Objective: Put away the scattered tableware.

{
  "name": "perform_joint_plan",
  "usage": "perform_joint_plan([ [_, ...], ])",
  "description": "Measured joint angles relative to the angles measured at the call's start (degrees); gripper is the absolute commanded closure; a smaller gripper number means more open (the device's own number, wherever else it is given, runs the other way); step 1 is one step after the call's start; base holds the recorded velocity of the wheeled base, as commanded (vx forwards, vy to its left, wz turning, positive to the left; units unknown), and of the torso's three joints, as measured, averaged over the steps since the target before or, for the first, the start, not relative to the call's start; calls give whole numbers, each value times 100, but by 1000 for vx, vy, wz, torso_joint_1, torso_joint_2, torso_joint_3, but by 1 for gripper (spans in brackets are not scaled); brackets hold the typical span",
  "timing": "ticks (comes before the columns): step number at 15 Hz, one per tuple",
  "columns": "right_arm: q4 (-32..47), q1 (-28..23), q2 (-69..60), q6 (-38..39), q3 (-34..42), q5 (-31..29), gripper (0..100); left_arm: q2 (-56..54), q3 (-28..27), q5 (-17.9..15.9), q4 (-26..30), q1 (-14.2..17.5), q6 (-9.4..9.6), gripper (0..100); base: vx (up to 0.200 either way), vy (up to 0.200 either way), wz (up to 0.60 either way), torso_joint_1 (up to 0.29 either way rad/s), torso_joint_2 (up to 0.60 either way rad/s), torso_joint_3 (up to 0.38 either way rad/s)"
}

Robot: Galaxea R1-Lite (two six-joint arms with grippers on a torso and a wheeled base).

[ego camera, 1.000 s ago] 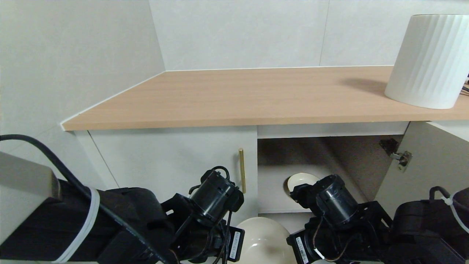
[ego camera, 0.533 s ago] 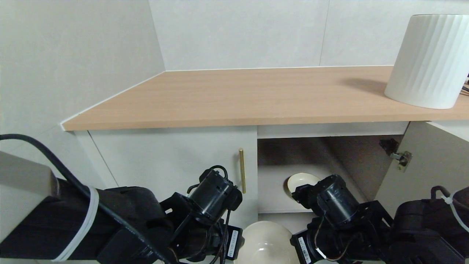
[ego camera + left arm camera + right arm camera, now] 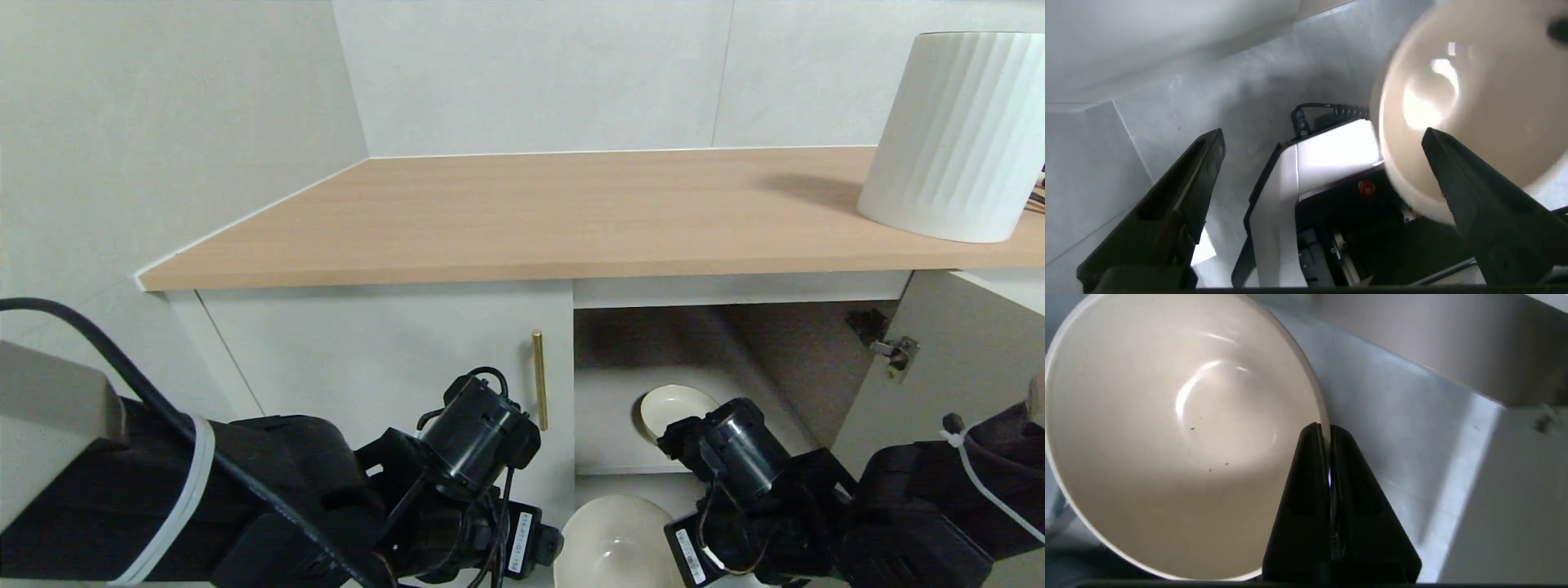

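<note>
Your right gripper [image 3: 1328, 434] has its fingers [image 3: 1308, 469] pinched shut on the rim of the cream bowl [image 3: 616, 543], one finger inside the wall and one outside. The bowl is off any surface, held low in front of the cabinet [image 3: 384, 359], just below the front edge of the open compartment's shelf and between your two wrists, with its hollow facing up toward the head camera. Your left gripper [image 3: 1321, 137] has its fingers [image 3: 1176, 204] spread wide apart with nothing between them. In the left wrist view the bowl shows beyond them. Inside the open compartment a smaller cream dish [image 3: 673, 407] sits on the shelf, toward its front left corner. The left door is closed, its brass handle [image 3: 538, 380] upright along the edge next to the opening. The right door [image 3: 947, 367] is swung open on its hinge. On the wooden tabletop [image 3: 531, 220] a white ribbed cylinder [image 3: 955, 135] stands upright at the right end, near the front edge.
</note>
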Motion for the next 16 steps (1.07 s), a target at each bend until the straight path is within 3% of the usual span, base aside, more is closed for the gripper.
perform_joint_plan([
  [4, -94, -730, 102, 140, -43, -50, 100, -46, 0, 0, -4, 11, -1, 0, 0, 0, 0, 0, 0, 0],
  [9, -479, -1506, 244, 1006, -391, -132, 100, -123, 11, -4, 2, 9, 0, 0, 0, 0, 0, 0, 0, 0],
  [11, -661, -1673, 347, 1479, -605, -329, 100, -143, 22, -4, 5, 9, -1, 0, 0, 0, 0, 0, 0, 0],
  [16, -989, -1974, 657, 1826, -952, -625, 100, -193, 33, -4, 5, 9, -1, 0, 0, 0, 0, 0, 0, 0],
])
